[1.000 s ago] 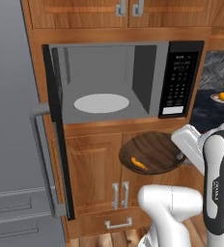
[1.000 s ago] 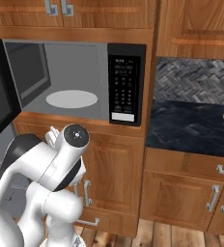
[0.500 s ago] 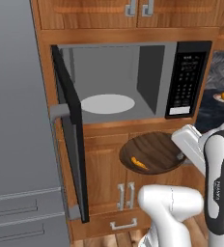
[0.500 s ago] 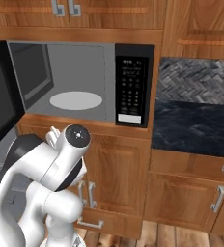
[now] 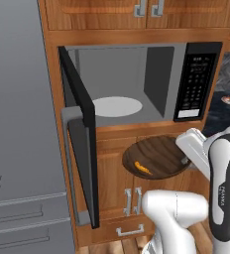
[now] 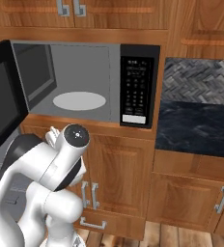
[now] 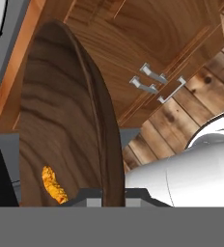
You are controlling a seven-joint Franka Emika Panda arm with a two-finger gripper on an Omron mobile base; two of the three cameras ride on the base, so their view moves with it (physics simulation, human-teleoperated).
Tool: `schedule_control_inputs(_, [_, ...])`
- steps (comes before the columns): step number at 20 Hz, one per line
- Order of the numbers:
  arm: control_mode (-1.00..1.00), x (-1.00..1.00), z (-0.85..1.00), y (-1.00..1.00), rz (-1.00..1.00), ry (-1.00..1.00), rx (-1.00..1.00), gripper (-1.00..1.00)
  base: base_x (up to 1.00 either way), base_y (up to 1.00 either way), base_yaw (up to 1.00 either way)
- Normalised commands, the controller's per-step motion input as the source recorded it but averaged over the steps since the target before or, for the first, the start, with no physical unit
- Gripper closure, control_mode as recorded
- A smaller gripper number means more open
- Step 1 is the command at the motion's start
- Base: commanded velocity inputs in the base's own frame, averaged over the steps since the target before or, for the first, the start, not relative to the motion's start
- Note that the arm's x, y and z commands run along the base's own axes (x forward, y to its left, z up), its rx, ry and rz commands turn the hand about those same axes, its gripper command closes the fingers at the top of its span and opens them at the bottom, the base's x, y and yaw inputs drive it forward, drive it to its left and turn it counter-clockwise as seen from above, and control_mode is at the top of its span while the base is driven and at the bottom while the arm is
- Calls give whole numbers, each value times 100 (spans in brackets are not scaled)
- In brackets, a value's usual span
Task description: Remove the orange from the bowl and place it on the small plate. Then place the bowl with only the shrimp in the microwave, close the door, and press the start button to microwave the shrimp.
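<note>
Left base view shows our hand (image 5: 185,159) closed on the rim of the bowl (image 5: 156,158) with the shrimp (image 5: 143,168), below the open microwave (image 5: 137,82); next we should lift it onto the turntable (image 5: 118,106)

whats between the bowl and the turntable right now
In the left base view, the microwave's lower front edge and the wooden cabinet strip under it separate the bowl from the turntable above.
</note>
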Motion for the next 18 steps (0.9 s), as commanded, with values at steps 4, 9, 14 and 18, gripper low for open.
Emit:
schedule_control_inputs(4, [-100,0,0,0,0,0,0,100,6,8,0])
schedule_control_inputs(9, [-100,9,41,11,0,-3,2,100,0,0,0])
schedule_control_inputs(14, [-100,19,28,0,-5,-11,13,100,0,0,0])
schedule_control_inputs(18, [-100,37,24,20,-18,-11,8,100,0,0,0])
